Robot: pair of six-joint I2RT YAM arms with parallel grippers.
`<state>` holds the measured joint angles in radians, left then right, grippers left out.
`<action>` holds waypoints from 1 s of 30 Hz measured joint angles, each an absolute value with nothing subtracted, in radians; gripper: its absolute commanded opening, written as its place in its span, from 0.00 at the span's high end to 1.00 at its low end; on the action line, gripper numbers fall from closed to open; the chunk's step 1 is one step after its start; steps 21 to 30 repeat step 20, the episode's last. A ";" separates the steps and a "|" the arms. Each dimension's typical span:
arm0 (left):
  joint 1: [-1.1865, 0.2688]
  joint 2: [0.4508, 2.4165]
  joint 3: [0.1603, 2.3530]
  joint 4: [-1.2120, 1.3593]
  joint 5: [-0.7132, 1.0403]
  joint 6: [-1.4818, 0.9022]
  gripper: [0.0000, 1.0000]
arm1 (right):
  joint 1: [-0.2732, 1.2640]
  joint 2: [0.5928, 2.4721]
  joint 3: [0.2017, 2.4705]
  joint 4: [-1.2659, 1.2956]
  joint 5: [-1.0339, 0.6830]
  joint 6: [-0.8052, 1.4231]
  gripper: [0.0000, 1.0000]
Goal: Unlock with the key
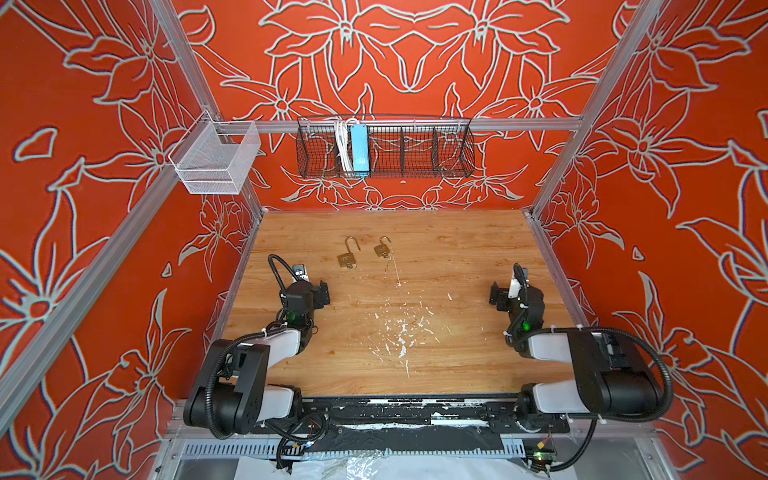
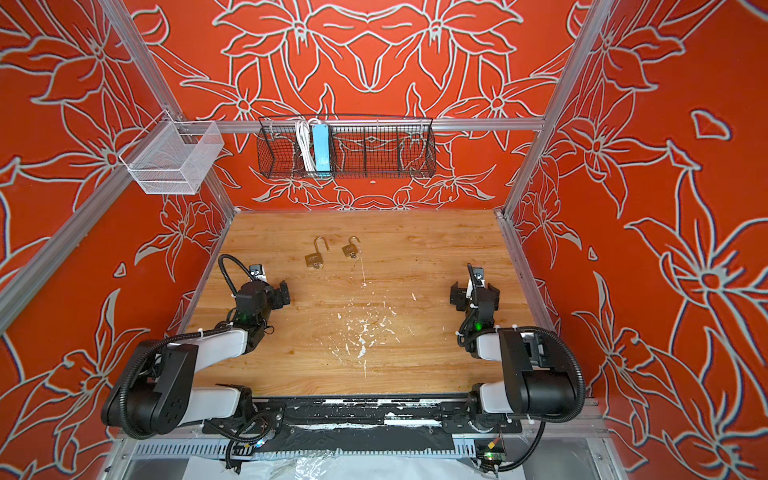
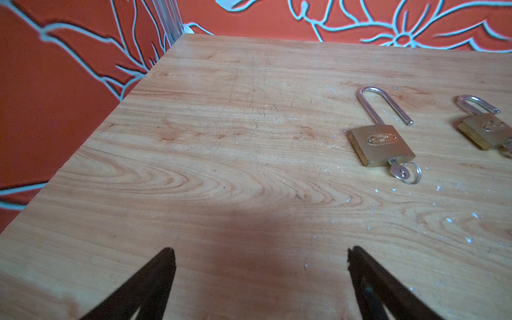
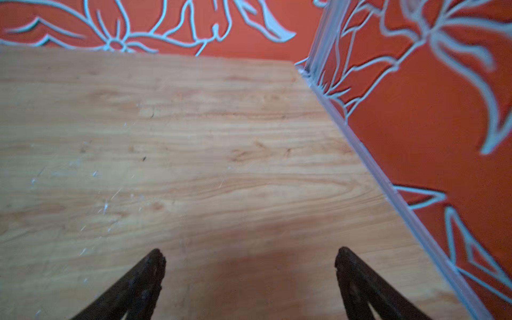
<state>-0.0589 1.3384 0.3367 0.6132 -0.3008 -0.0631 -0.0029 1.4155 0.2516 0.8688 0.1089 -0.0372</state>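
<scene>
1. Left wrist view: left gripper (image 3: 260, 252) spread wide, empty, over the table (image 3: 221, 166).
2. Long-shackle padlock (image 3: 381, 145) lies far mid-table, key (image 3: 399, 171) inserted, shackle sprung.
3. Small padlock (image 3: 483, 130) lies just beside it, shackle sprung.
4. Right gripper (image 4: 250, 253) spread wide, empty.

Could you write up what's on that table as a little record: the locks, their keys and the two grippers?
table: wooden, flecked white
larger padlock: flat, shackle open, key in it
smaller padlock: beside it, not touching, shackle open, second key in it
left gripper: open, empty, short of the padlocks
right gripper: open, empty, farther off
</scene>
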 measured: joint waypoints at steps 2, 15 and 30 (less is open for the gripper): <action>-0.059 1.338 0.337 0.613 -0.301 -0.063 0.03 | 0.009 1.425 0.284 0.840 0.078 -0.032 0.02; -0.056 1.338 0.338 0.607 -0.294 -0.064 0.03 | 0.019 1.417 0.313 0.794 0.017 -0.024 0.02; -0.040 1.339 0.342 0.599 -0.264 -0.060 0.03 | 0.019 1.417 0.313 0.792 0.017 -0.024 0.02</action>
